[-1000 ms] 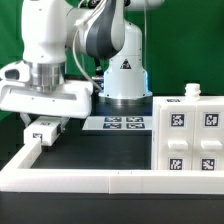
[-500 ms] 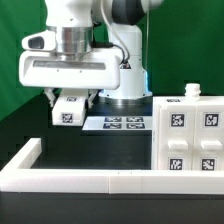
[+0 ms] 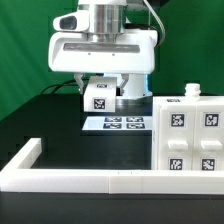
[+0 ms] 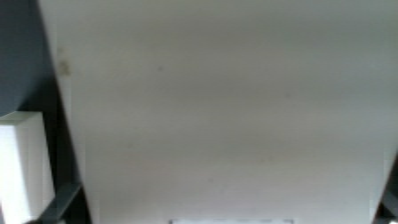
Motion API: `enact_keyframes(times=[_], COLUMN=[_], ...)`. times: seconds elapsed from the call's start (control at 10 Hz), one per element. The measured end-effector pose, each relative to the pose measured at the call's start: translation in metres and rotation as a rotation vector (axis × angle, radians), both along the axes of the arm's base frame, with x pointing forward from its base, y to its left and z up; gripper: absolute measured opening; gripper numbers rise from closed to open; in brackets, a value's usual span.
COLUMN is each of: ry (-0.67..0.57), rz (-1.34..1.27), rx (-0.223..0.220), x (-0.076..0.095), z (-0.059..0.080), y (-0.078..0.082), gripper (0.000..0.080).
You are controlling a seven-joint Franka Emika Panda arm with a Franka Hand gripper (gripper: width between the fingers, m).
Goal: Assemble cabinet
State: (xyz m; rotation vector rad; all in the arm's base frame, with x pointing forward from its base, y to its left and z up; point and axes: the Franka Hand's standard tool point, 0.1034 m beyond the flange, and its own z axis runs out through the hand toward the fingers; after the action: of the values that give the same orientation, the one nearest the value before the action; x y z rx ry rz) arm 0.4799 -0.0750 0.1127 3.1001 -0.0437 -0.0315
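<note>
My gripper (image 3: 100,92) hangs above the far middle of the table and is shut on a white cabinet panel (image 3: 100,99) with a black-and-white tag on its face. The panel is held in the air, above the marker board (image 3: 116,124). In the wrist view the same panel (image 4: 214,100) fills nearly the whole picture and the fingertips show at the lower corners. The white cabinet box (image 3: 190,132) with several tags stands on the exterior view's right, apart from the gripper.
A long low white border rail (image 3: 80,178) runs along the front and turns up the exterior view's left side. The arm's base (image 3: 128,70) stands behind the marker board. A white edge (image 4: 18,160) shows beside the panel in the wrist view.
The gripper has carried the tagged panel from the left end of the rail up and toward the exterior view's right, to above the marker board.
</note>
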Motion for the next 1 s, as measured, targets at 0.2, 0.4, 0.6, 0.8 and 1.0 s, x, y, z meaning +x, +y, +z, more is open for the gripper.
enact_keyframes(times=[0.2, 0.4, 0.6, 0.8, 1.0], ry=[0.001, -0.019, -0.050, -0.059, -0.060], rz=[-0.002, 0.042, 0.054, 0.053, 0.041], rx=[0.001, -0.010, 0.008, 0.016, 0.023], x=[0.000, 0.008, 0.028, 0.044, 0.056], z=[-0.001, 0.007, 0.036, 0.053, 0.066], y=[0.000, 0.008, 0.033, 0.066, 0.091], gripper=[0.0556, 0.0556, 0.0556, 0.0556, 0.0556])
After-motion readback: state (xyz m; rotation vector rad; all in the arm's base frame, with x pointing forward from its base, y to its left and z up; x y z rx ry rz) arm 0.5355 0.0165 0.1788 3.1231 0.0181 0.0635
